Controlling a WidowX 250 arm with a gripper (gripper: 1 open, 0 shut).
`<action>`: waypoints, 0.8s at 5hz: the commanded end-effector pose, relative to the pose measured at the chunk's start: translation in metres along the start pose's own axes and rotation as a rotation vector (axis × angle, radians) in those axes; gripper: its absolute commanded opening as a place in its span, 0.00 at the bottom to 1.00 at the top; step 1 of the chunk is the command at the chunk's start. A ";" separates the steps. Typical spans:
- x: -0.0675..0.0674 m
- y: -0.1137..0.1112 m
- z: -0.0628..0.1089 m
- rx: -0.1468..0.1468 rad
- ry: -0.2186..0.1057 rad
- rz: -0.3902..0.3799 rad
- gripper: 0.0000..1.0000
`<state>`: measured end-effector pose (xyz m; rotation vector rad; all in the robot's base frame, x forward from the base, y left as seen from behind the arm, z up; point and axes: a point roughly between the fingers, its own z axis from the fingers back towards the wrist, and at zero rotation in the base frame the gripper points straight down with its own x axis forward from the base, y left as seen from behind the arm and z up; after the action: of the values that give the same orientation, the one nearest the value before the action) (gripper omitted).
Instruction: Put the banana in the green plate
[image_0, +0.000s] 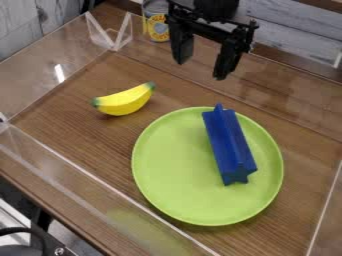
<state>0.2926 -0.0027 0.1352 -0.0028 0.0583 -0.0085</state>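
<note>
From the single camera view I have the end effector (205, 55) hanging at the far side of the tabletop (80, 130), fingers pointing down and spread wide, with nothing between them. The banana (124, 100) lies on the wood to the left of the green plate (174, 175), just beside its rim but apart from it, and well clear of my fingers. It rests on its side, the curve bowing toward me and its tips turned up and away.

I judge it a light, hollow plastic toy: stiff, not likely to squash, but smooth enough to slip or roll out if I pinch it near a tapering end. So I would take it across the thick middle of the curve, with the fingers set across its short width (it may need a wrist turn, since the banana lies roughly crosswise in this view).

A long blue block (230, 145) already lies on the plate, over toward the right half, running from the far rim toward me. The left half of the plate is bare green, and that is where I would aim the drop, so the block should not interfere. Clear walls (27, 160) ring the work area, and one runs near the banana on the left; I would keep the descent clear of that edge
</note>
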 end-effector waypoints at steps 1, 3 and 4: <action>0.000 0.012 -0.006 0.004 0.009 -0.048 1.00; 0.002 0.049 -0.015 0.019 0.016 -0.173 1.00; 0.005 0.061 -0.020 0.025 0.020 -0.243 1.00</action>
<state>0.2908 0.0545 0.1012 -0.0053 0.1252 -0.2522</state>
